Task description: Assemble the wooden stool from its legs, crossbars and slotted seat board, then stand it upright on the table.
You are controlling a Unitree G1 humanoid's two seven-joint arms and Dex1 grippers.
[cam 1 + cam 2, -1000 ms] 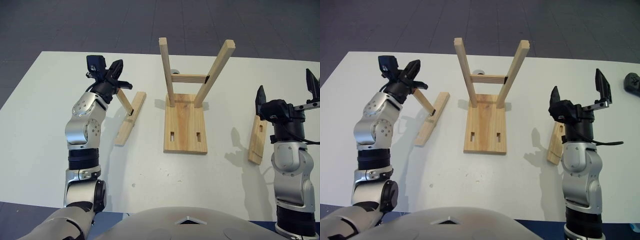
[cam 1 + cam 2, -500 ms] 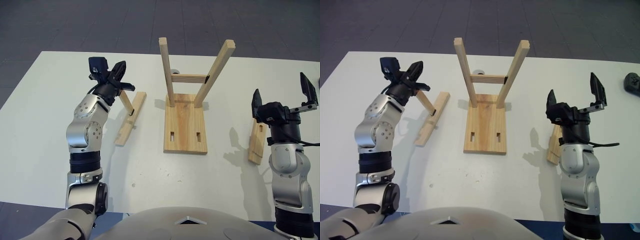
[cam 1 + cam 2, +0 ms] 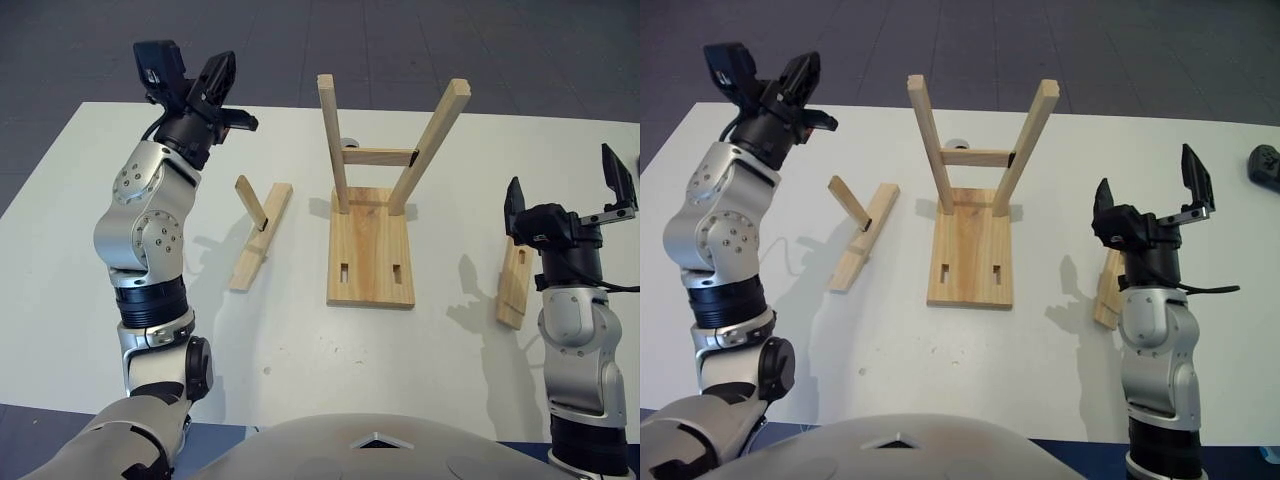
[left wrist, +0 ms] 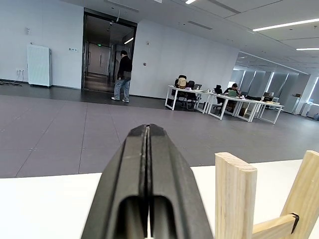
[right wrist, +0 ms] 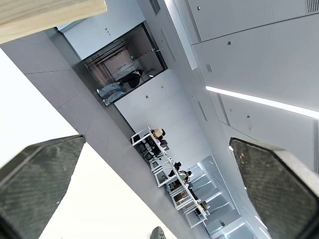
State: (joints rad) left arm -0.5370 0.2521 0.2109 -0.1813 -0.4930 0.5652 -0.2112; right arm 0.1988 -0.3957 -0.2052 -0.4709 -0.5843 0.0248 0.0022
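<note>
The slotted seat board (image 3: 370,250) lies flat mid-table with two legs (image 3: 333,140) (image 3: 432,145) standing up from its far end, joined by a crossbar (image 3: 378,156). To its left lies a loose leg (image 3: 260,238) with a short crossbar (image 3: 251,202) sticking up from it. Another loose leg (image 3: 515,285) lies to the right, partly behind my right arm. My left gripper (image 3: 212,92) is held high over the table's far left part, shut on nothing, its fingers (image 4: 164,164) pressed together. My right gripper (image 3: 568,190) is raised above the right leg, open and empty.
The white table (image 3: 90,260) runs to a far edge just behind the standing legs. A small round object (image 3: 350,142) sits behind the left standing leg. A dark object (image 3: 1265,165) lies at the table's far right.
My left arm has risen nearly straight up, away from the loose leg with the crossbar. My right gripper has shifted slightly and stays open.
</note>
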